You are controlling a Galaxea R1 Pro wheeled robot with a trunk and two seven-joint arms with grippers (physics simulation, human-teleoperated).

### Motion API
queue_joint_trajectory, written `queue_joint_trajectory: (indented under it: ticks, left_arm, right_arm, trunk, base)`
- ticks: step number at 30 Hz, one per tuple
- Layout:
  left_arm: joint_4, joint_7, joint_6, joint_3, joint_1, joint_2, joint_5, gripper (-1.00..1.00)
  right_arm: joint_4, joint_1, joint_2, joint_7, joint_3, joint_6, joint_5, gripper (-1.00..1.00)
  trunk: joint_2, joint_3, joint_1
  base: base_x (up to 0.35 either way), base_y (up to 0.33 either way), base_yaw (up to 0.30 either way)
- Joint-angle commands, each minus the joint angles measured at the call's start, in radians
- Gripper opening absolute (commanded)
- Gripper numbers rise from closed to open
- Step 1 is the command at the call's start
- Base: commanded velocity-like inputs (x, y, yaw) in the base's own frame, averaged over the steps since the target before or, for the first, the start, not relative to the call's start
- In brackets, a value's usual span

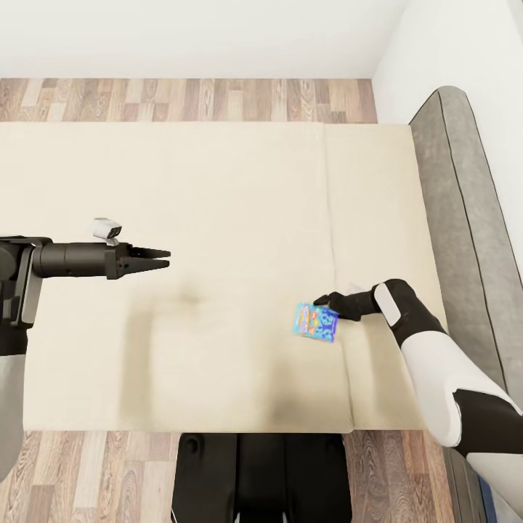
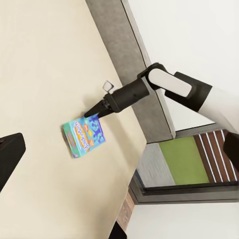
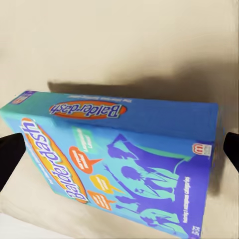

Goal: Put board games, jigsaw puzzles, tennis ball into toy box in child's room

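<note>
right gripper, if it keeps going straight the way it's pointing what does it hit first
The blue board game: it sits between the right gripper fingertips, lying on the bed. In the head view the tips are already at the box's edge, though whether they touch is unclear.

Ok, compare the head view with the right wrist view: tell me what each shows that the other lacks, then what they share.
Head view alone: the left end effector held out above the bed's mattress, the grey headboard, and the wood-plank floor.
Right wrist view alone: the box's print, reading Balderdash, and the shadow beside it.
Both: the blue board game on the beige mattress, with the right end effector at it.
</note>
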Motion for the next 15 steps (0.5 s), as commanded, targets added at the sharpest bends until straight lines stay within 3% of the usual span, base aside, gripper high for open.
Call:
queue_joint_trajectory:
  ticks: [1,15]
  left_arm:
    - [0.0,-0.004,0.011,0.0,0.0,0.001,0.0,1.0]
    - [0.0,-0.004,0.011,0.0,0.0,0.001,0.0,1.0]
  right_arm:
    - [0.0,-0.003,0.002,0.006,-0.004,0.004,0.006,1.0]
    - [0.0,-0.02,0.019,0.008,-0.004,0.004,0.006,1.0]
  trunk:
    - [-0.002,-0.001,0.001]
    - [-0.002,-0.001,0.001]
  base:
    - [0.0,0.0,0.0]
    - [0.0,0.0,0.0]
